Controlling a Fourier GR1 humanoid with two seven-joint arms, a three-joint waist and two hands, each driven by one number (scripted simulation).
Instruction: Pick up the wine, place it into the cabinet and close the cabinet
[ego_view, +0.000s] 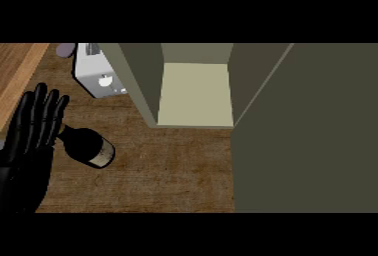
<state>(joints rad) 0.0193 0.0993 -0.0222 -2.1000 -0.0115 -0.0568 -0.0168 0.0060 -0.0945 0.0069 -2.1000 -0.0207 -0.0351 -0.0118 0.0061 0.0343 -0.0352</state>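
We note the left hand (33, 130) flat, fingers straight, holding nothing, covering the wine bottle (92, 147) neck. Cabinet (193, 95) open; door (306, 130) cut off at right. Right hand not seen.

Dim, even light is falling across the brown counter (170, 170), with no glare showing. The pale inner floor of the cabinet (196, 95) is catching the most light, while its open door (306, 130) is staying flat and murky. The dark wine bottle (90, 145) is casting barely any shadow. Edges are reading soft throughout.
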